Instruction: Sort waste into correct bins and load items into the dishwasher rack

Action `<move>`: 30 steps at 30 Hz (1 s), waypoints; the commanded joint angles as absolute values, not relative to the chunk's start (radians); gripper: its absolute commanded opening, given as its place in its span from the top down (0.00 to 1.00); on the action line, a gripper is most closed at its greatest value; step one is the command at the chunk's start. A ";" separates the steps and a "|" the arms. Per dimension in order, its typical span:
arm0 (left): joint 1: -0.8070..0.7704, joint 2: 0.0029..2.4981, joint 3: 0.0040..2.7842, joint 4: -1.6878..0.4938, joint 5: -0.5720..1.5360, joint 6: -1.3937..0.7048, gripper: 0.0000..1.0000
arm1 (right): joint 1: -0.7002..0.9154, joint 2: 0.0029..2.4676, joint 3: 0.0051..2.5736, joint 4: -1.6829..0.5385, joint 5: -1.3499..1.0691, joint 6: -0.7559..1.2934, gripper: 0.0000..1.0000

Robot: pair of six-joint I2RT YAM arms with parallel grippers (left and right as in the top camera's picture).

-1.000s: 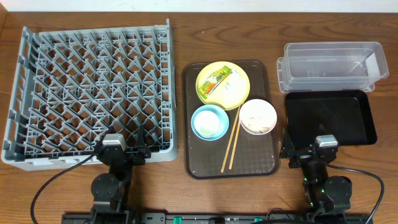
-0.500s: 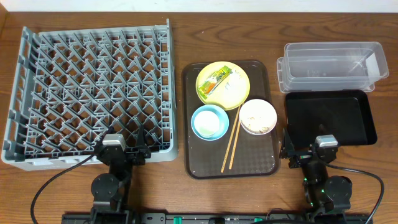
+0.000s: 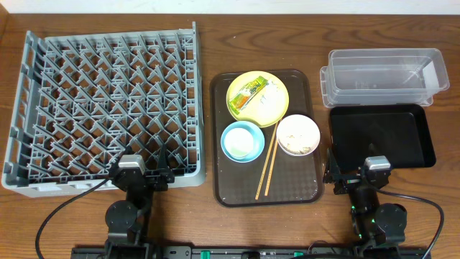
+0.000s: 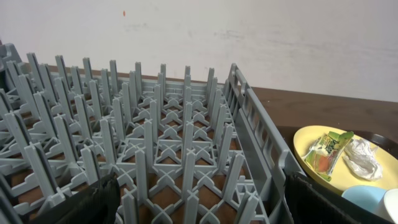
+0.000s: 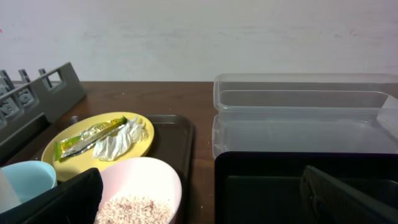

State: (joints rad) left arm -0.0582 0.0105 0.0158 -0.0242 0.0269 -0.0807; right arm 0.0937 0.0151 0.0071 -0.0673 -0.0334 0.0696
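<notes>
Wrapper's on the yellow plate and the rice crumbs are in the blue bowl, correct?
No. The wrapper is on the yellow plate, but the rice crumbs are in the white bowl, not the blue bowl, as the right wrist view shows.

Left claw [image 3: 141, 173], right claw [image 3: 357, 177] (both wide apart)

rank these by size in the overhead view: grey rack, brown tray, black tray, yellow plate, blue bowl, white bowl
1. grey rack
2. brown tray
3. black tray
4. yellow plate
5. blue bowl and white bowl: these look about the same, so I won't rank them.
</notes>
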 commanded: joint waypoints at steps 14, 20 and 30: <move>-0.062 0.059 0.153 -0.271 -0.010 -0.110 0.14 | 0.098 0.296 0.240 -0.078 -0.103 0.094 0.01; -0.062 0.230 0.363 -0.483 -0.039 -0.162 0.14 | 0.099 0.700 0.600 -0.224 -0.183 -0.007 0.01; -0.062 0.605 0.730 -0.776 -0.038 -0.204 0.14 | 0.139 1.319 1.248 -0.706 -0.271 -0.016 0.01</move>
